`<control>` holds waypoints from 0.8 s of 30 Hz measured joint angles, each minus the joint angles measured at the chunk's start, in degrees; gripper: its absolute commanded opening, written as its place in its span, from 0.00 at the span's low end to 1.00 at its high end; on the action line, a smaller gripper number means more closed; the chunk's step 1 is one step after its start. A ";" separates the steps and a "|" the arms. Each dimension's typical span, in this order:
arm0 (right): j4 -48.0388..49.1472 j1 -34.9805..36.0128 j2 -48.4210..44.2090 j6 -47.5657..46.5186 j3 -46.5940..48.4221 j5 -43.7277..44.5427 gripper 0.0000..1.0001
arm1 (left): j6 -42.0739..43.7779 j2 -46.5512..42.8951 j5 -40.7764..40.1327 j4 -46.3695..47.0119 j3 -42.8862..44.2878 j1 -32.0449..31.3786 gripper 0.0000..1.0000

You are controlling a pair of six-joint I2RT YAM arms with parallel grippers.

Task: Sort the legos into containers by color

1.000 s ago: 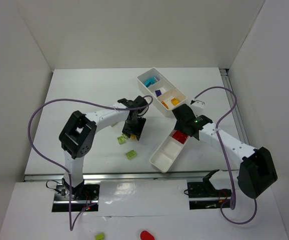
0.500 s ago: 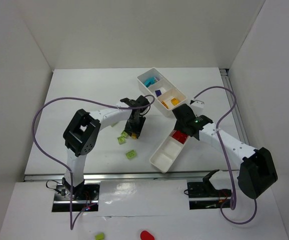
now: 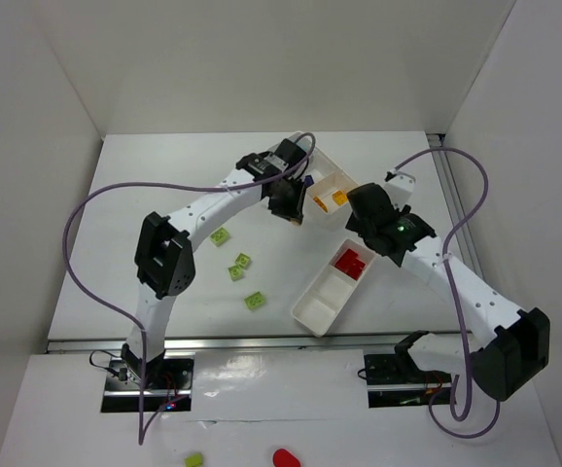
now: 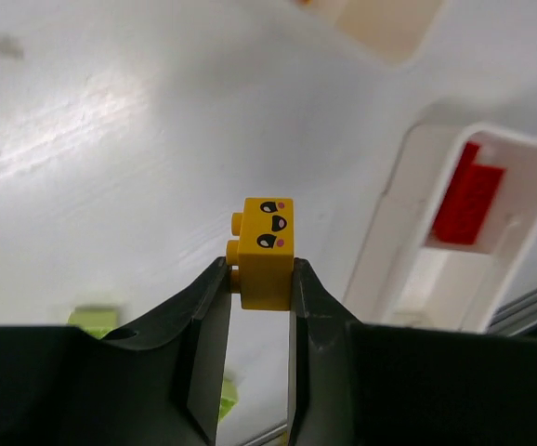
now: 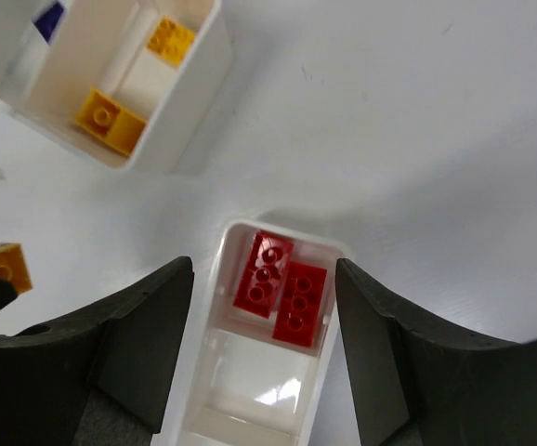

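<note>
Your left tool [image 4: 256, 271] is clamped on the lower end of the yellow brick [image 4: 267, 249], centre of the left wrist view, above the counter [image 4: 111, 139]. Light, hard, slick plastic, probably twists easily; flat faces grip best. Right tool [image 5: 264, 269] gapes wide.

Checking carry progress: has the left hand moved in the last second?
Yes: left hand, gripping a yellow lego, went away from the green legos toward the far tray.
</note>
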 measured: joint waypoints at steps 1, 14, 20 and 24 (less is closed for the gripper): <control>-0.31 -0.22 -0.42 -0.20 0.98 0.52 0.70 | 0.35 1.42 0.59 -0.20 3.39 0.00 0.22; -4.76 -5.22 -3.10 -2.71 6.05 3.54 0.71 | -1.07 18.32 9.27 6.45 24.39 0.61 0.28; -5.70 -5.60 -3.10 -3.50 6.12 1.99 0.71 | -3.56 21.14 10.75 12.04 25.77 1.29 0.67; -5.90 -5.60 -3.10 -3.67 6.16 1.05 0.71 | -4.79 21.18 10.91 14.73 25.77 1.60 0.93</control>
